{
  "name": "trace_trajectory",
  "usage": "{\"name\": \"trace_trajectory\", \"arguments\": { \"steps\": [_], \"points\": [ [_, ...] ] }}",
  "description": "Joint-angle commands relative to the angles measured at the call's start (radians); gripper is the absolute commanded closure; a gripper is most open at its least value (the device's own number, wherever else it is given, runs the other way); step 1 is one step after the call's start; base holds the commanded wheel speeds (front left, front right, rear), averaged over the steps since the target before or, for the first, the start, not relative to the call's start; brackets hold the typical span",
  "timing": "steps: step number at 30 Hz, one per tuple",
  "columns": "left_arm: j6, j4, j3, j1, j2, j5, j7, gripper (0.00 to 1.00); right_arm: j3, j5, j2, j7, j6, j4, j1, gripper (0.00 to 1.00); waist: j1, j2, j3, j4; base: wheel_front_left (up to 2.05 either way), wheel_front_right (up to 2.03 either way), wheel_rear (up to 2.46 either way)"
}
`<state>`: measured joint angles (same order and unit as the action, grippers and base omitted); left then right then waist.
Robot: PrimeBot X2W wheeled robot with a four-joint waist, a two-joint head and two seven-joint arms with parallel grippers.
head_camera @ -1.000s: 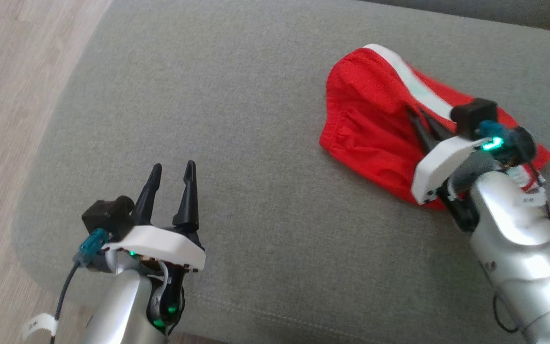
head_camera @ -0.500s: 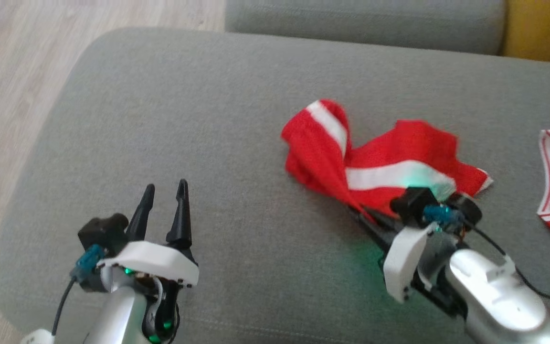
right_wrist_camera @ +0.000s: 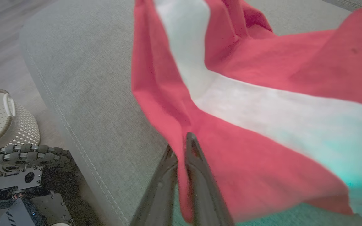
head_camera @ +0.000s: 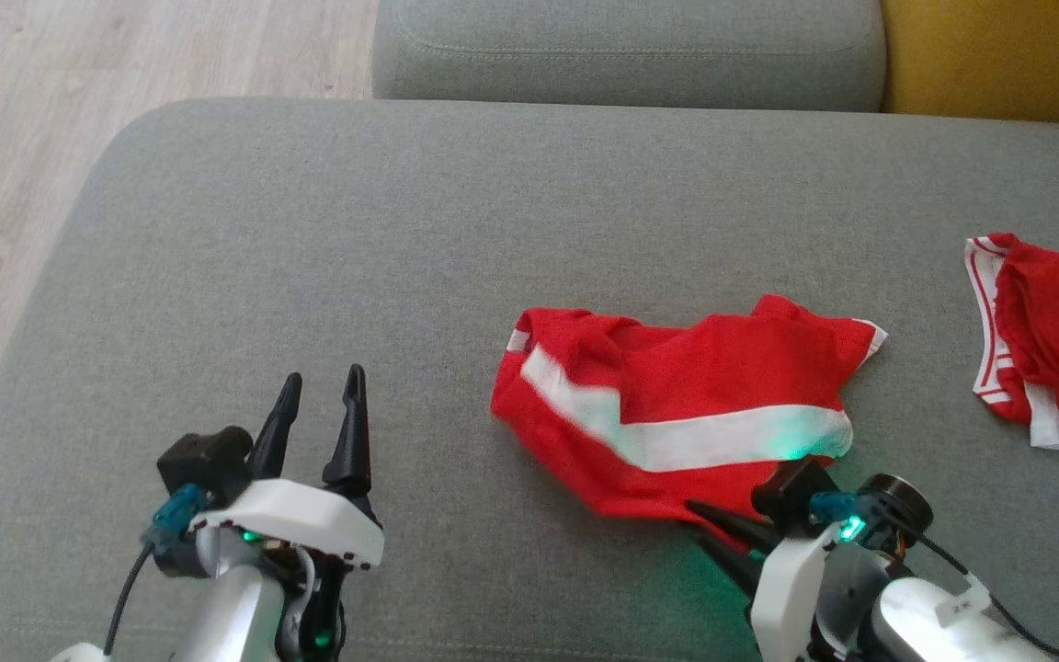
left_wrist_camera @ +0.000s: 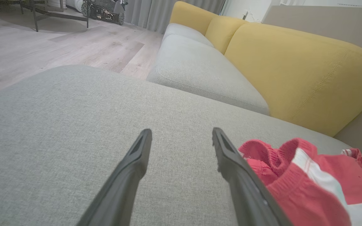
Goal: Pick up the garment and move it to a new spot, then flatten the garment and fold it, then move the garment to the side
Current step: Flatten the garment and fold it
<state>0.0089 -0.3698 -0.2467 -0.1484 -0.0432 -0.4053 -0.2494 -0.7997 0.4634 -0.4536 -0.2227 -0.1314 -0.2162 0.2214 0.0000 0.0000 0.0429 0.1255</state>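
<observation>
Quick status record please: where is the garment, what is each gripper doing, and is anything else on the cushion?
garment: red with white stripe, crumpled on grey cushion, not flattened
right gripper: jaws shut on garment's near edge
left gripper: jaws open, empty, over bare cushion left of garment
other: second red garment at far right, apart from the first

You get soft, even daylight on the grey cushion [head_camera: 309, 276] in the head view, with no hard shadows, and the floor [head_camera: 79, 74] at far left is washed pale. A green lamp [head_camera: 851, 530] at near right tints the white stripe of the garment [head_camera: 695, 377] and the cushion beside it. The garment's near left edge is smeared. In the right wrist view the cloth sits close to the lens and looks soft. The left wrist view bows at its edges, and its far room is dim.
</observation>
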Motion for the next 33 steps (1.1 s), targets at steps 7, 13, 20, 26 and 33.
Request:
{"name": "trace_trajectory", "arguments": {
  "steps": [7,13,20,26,33],
  "points": [
    [-0.004,0.017,0.039,-0.042,-0.007,0.026,-0.012,0.0,0.108,-0.005,0.032,0.058,0.001,0.001,-0.013,0.0,0.0,0.0,0.002,-0.02,0.0,0.0,0.0],
    [-0.012,0.021,0.035,-0.035,-0.007,0.028,-0.012,0.0,0.311,-0.015,0.079,0.132,0.001,0.027,-0.068,0.0,0.0,0.0,-0.008,-0.036,0.0,0.0,0.0],
    [-0.049,0.03,0.008,-0.021,-0.007,0.038,-0.012,0.0,0.692,-0.175,0.221,0.275,0.001,0.039,-0.159,0.0,0.0,0.0,-0.009,-0.053,0.0,0.0,0.0],
    [-0.115,0.035,-0.075,0.004,-0.043,0.052,-0.009,0.0,0.878,-0.296,0.351,0.334,0.001,0.032,-0.199,0.0,0.0,0.0,-0.011,-0.072,0.0,0.0,0.0],
    [-0.139,0.138,-0.333,-0.016,-0.21,0.03,0.106,0.0,0.91,-0.327,0.385,0.333,0.001,0.027,-0.195,0.0,0.0,0.0,-0.01,-0.092,0.0,0.0,0.0]
  ]
}}
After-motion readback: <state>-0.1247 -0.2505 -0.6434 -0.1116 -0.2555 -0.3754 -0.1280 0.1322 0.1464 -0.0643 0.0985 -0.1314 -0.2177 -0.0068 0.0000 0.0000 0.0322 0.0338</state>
